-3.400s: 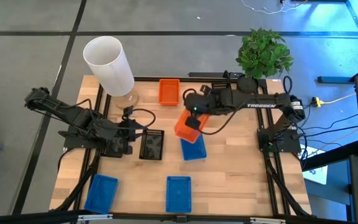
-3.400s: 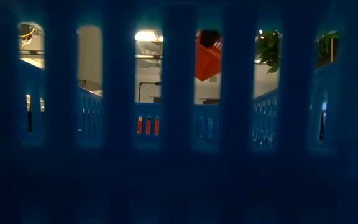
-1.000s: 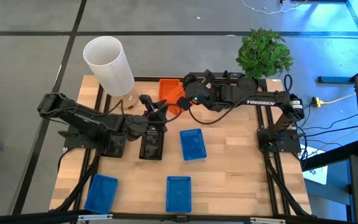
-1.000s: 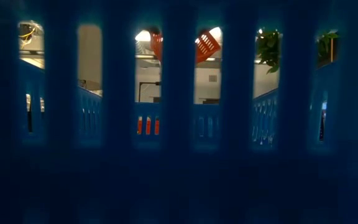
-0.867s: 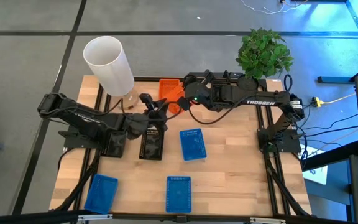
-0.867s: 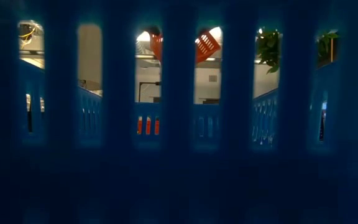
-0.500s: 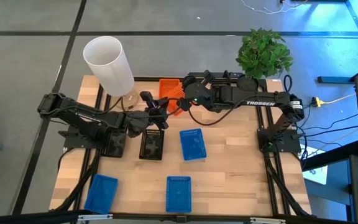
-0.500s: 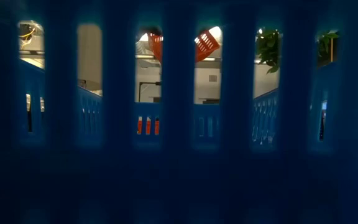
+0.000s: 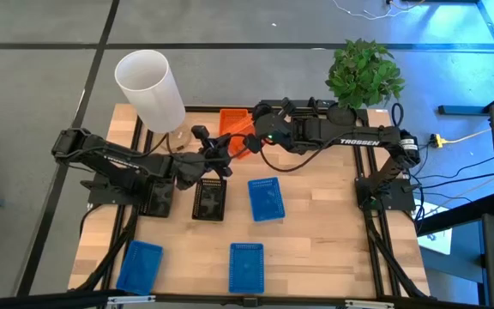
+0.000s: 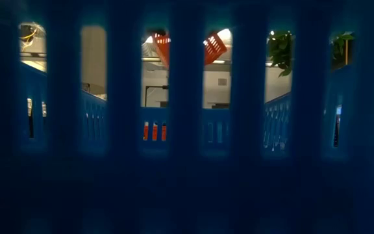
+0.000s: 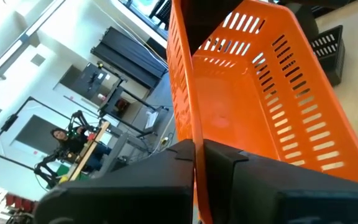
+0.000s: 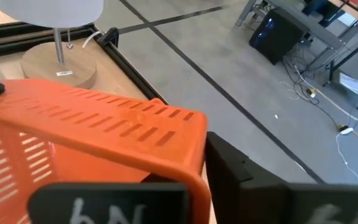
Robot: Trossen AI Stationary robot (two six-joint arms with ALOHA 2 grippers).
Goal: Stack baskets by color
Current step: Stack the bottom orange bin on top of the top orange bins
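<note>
1. The desk (image 9: 316,215) shows whole only in the high view: a white cylinder (image 9: 149,89) stands at its far left corner and a potted plant (image 9: 364,73) at the far right.
2. Only that view shows both arms meeting at the far middle of the desk, where the left claw (image 9: 222,153) and right claw (image 9: 253,136) flank a tilted orange basket (image 9: 240,137), raised over another orange basket (image 9: 228,118).
3. The low view is nearly filled by the slatted wall of a blue basket (image 10: 187,162) just before the lens; through its gaps the lifted orange basket shows high up.
4. The left wrist view alone shows the left claw pinched narrow on that basket's rim, and its slotted side and plain floor.
5. The right wrist view shows the right claw's fingers hugging the opposite rim.
6. From above, three blue baskets (image 9: 265,198) and a black basket (image 9: 209,202) lie flat on the desk, apart.
</note>
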